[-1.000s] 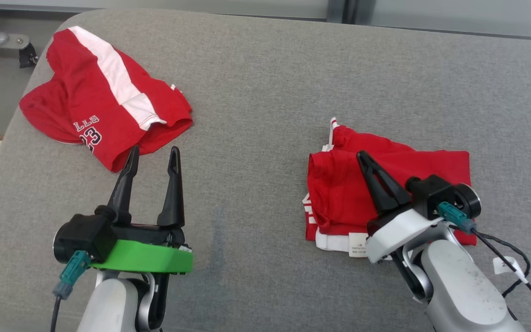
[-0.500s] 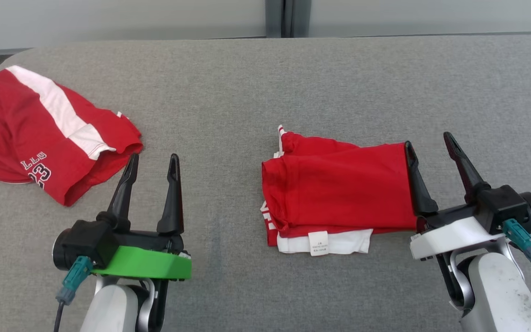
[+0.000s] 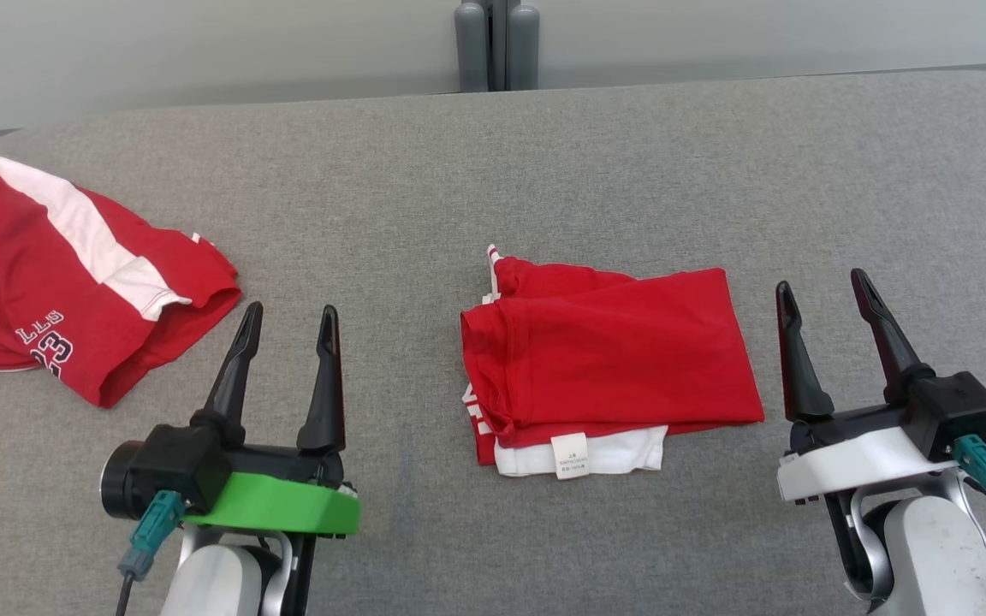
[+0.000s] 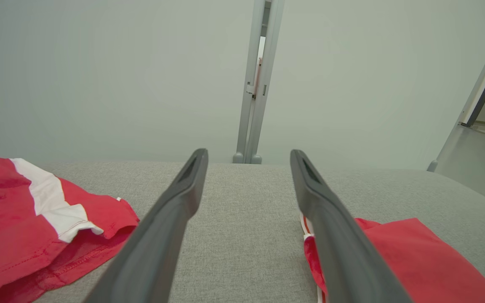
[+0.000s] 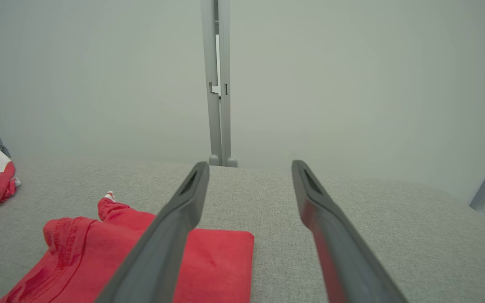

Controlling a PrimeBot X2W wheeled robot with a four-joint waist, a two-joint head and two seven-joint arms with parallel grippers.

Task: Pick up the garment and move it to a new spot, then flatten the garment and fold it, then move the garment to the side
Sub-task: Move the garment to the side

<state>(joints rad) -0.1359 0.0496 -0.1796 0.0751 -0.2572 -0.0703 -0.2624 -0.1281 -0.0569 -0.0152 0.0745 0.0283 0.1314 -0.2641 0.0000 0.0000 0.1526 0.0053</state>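
- The folded garment (image 3: 604,376) lies as a compact red rectangle on the grey padded table (image 3: 493,154); a white layer and a label show along its near edge; flattening and folding look done; whether this spot counts as "to the side" I cannot tell, so the last move may still be left.
- A second red garment (image 3: 74,274), crumpled, lies well apart at the table's left end.
- The right gripper (image 3: 821,282) hovers just beside the fold's right edge; its jaws are spread wide and hold nothing; its fingers point away from the robot.
- The left gripper (image 3: 289,310) stands between the two garments, likewise wide and empty, touching neither.
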